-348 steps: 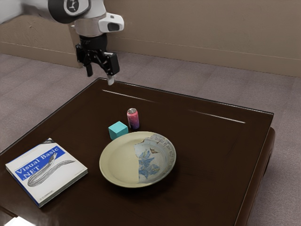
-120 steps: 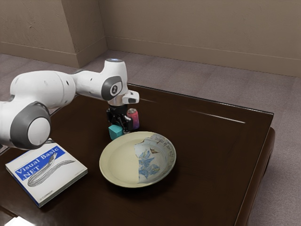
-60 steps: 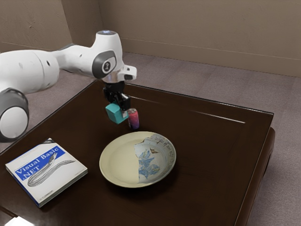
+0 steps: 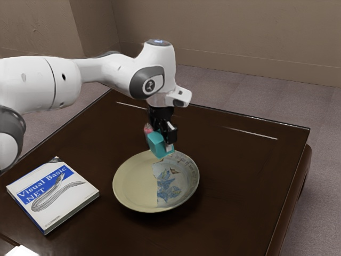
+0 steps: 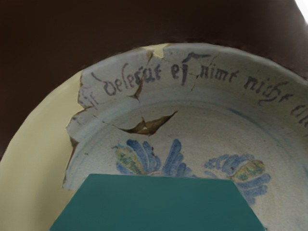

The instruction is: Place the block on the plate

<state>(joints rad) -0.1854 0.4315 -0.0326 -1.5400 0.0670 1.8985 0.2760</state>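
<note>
block (image 4: 155,144): between fingertips (plate (image 4: 133,184) below) | pincer (image 4: 162,144): gripping it, parted its width

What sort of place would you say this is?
Probably a simulated living room: a dark, low wooden table, carpeted floor, and a Visual Basic .NET book beside a decorated plate.

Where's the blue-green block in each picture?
Exterior view: the block is near the middle, in the tool, by the plate's far rim.
Wrist view: the block is the big shape at the bottom edge, in front of the plate.
Shared landmark: the plate's blue painted flowers.
</note>
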